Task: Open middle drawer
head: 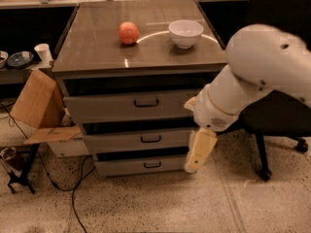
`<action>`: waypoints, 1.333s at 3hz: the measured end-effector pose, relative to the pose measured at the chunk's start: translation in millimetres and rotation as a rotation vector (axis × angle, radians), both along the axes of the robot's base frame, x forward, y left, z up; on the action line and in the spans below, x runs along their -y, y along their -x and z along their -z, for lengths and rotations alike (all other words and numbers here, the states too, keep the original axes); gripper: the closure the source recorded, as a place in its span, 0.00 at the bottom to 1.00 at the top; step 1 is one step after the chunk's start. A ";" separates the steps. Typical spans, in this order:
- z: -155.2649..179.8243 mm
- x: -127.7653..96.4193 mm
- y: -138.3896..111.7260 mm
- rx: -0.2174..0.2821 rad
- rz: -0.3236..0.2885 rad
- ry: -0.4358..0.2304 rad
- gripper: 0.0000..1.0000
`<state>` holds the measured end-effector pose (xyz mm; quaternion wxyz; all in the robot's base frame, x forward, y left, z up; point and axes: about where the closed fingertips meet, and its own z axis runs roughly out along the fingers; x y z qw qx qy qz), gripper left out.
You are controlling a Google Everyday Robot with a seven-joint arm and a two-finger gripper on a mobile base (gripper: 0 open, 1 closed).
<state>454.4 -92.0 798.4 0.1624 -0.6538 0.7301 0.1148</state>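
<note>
The grey three-drawer cabinet (97, 67) stands in the middle of the camera view. The middle drawer (121, 142) has a flat grey front with a small black bar handle (150, 139) at its centre and sits flush with the other two fronts. My white arm (252, 67) reaches in from the right. Its cream-coloured gripper (195, 163) hangs pointing down in front of the right end of the middle and lowest drawers, to the right of the handle and apart from it. It holds nothing that shows.
An orange-red fruit (128, 33) and a white bowl (185, 32) stand on the cabinet top. An open cardboard box (39, 106) leans at the left, with cables (73, 188) on the floor. A black office chair (277, 125) stands at the right, behind my arm.
</note>
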 end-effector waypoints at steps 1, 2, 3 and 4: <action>47.9 -48.1 2.2 -0.021 -0.008 -0.072 0.00; 105.0 -88.3 1.3 -0.039 0.016 -0.100 0.00; 110.5 -98.1 -12.5 0.006 0.055 -0.131 0.00; 110.5 -98.1 -12.6 0.006 0.055 -0.131 0.00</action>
